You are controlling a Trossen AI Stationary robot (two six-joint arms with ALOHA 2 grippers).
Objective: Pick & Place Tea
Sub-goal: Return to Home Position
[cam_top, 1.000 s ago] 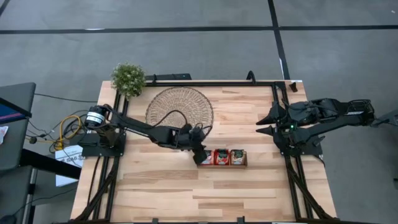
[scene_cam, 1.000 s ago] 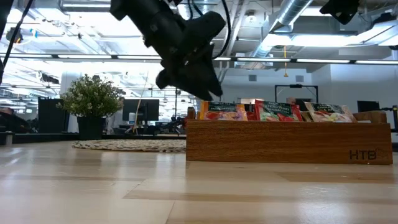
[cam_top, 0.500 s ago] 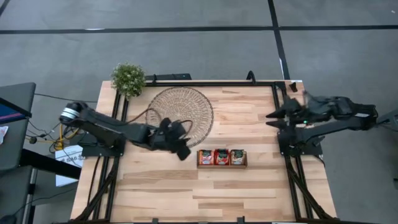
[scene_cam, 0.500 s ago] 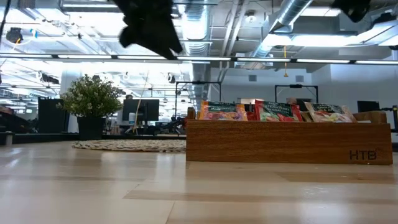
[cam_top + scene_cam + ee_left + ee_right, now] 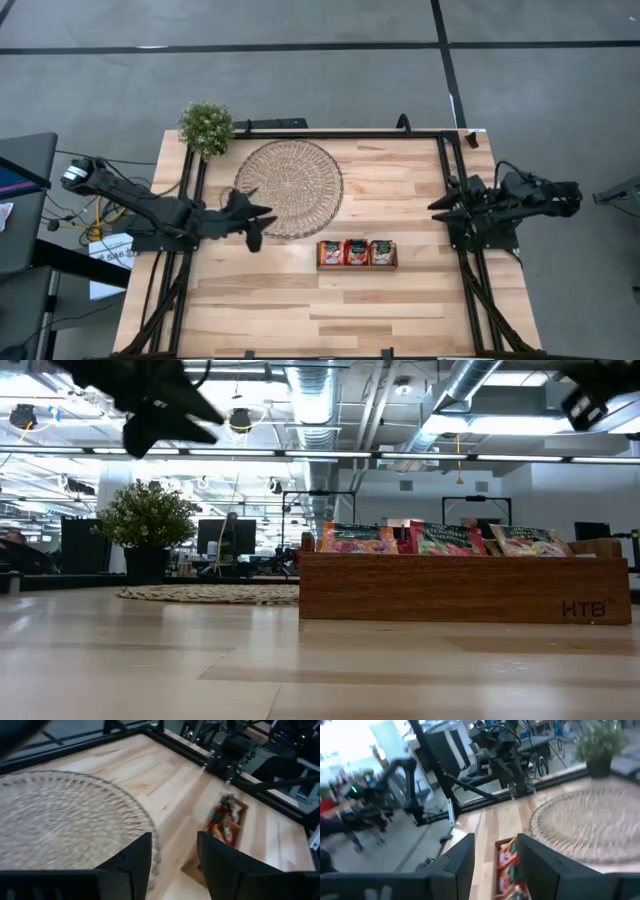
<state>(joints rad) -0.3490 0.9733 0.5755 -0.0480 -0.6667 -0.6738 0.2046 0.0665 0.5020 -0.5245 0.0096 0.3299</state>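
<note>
Tea in the tray, arms out by the desk's side edges, pincers empty.

Left pincer (image 5: pixel 260 226) hangs high by the mat (image 5: pixel 289 188) rim on the left-edge side, fingers spread, nothing held. Right pincer (image 5: pixel 440 202) is at the right edge, also parted and empty. Tray (image 5: pixel 357 266) sits near desk (image 5: pixel 400 310) middle, close to the mat. All three slots hold tea (image 5: pixel 356 251), the sachets upright and poking above the wall, and none shows on the mat. Risks, as I judge them: the left arm could dip as it folds and catch the woven rim, dragging the mat into the tray. A low sweep could flick the loosely packed sachets out.
</note>
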